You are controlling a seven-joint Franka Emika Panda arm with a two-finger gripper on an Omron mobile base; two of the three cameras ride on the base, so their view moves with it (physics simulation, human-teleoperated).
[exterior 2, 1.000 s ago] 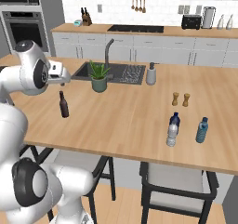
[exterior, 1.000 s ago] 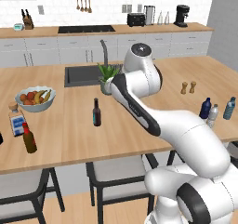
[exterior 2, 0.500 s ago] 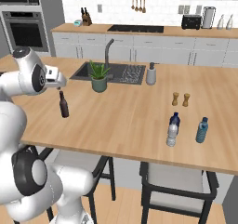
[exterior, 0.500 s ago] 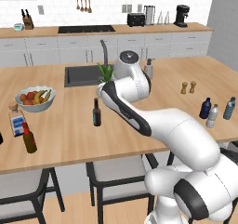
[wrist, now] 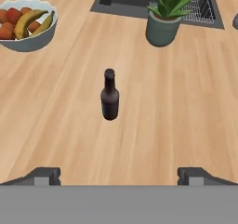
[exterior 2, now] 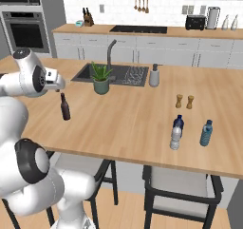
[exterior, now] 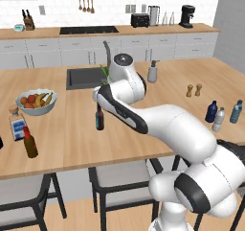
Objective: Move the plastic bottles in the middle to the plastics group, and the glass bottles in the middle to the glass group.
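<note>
Near-black bottle (wrist: 109,95) upright on the counter (wrist: 186,121), ahead of the wide-spread, empty tool (wrist: 119,175), centred between its tips.

The white arm rises from the base, bends at a dark elbow joint and reaches forward and to the left over the middle of the counter. The wrist is turned so that the hand looks down and forward at the countertop. The gripper (wrist: 119,174) hangs above the wood, touching nothing, its two dark fingertips (wrist: 44,175) spread wide apart with nothing between them.
</note>
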